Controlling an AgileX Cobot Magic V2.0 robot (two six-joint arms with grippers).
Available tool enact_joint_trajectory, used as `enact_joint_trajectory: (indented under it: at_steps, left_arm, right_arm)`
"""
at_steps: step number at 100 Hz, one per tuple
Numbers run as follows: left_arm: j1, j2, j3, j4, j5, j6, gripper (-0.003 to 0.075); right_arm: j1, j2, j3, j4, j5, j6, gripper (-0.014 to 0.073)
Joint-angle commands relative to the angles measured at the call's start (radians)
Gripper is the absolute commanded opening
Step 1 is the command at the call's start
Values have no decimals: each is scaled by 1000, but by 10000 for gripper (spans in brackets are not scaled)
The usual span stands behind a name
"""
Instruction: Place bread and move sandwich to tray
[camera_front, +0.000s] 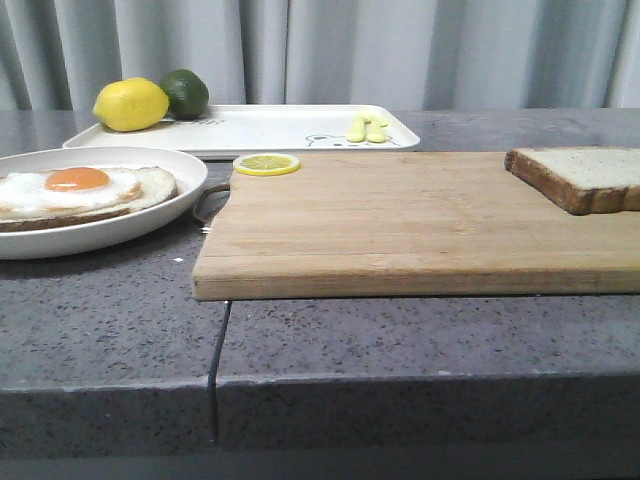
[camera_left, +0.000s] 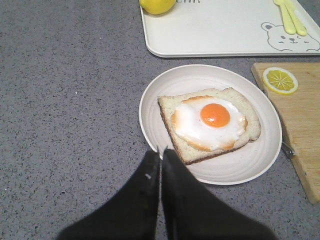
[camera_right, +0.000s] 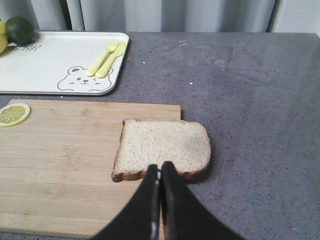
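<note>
Our left gripper (camera_left: 161, 152) has its black fingers pressed together, holding nothing. Our right gripper (camera_right: 160, 167) is closed and empty too.

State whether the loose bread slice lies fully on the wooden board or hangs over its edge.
Hanging over. The bread slice lies flat, but its far-right part juts past the wooden board edge, over the grey counter.

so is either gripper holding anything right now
Nothing is held. The left gripper is shut near the plate, the right gripper shut above the bread.
</note>
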Motion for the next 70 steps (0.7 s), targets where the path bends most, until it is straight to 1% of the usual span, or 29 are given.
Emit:
enact_joint_trajectory:
  at_steps: [1, 7, 15, 22, 25, 27, 28, 33, 35, 38, 42, 46, 49, 70]
  left_arm:
    - [-5, 9, -33, -12, -50, 0, -15]
    - [-5, 9, -33, -12, -45, 0, 9]
    - [-5, 9, -33, -12, -43, 0, 87]
    - [-5, 9, -33, -12, -39, 0, 197]
    - [-5, 9, -33, -12, -39, 0, 263]
    - [-5, 9, -33, -12, -39, 0, 291]
    - [-5, 9, -33, -12, -39, 0, 318]
    - [-5, 9, -33, -12, -39, 0, 414]
    - [-5, 9, -33, -12, -37, 0, 452]
    - [-5, 9, -33, -12, -35, 0, 496]
    - [-5, 9, -33, -12, -31, 0, 541]
    - [-5, 9, -33, -12, -29, 0, 559]
    - [-5, 9, -33, -12, -26, 0, 557]
    - [-5, 9, -33, -12, -26, 0, 555]
  right_arm:
    - [-5, 12, -33, 14, -60, -1, -66]
    - [-5, 12, -33, 35, -52, -1, -52]
    - [-5, 12, -33, 67, -39, -1, 26]
    - [-5, 12, -33, 88, -29, -1, 134]
    - [-5, 12, -33, 93, -27, -1, 184]
    - [-5, 12, -33, 93, -27, -1, 223]
    - [-5, 12, -33, 93, -26, -1, 237]
    - [-5, 12, -33, 93, -26, -1, 342]
    - [-5, 12, -33, 93, -26, -1, 367]
    - [-5, 12, -33, 93, -28, -1, 421]
    - [-5, 12, -33, 93, -30, -1, 463]
    - [-5, 12, -33, 93, -33, -1, 493]
    - [-5, 12, -33, 93, -35, -1, 502]
    - [-5, 12, -33, 93, -39, -1, 499]
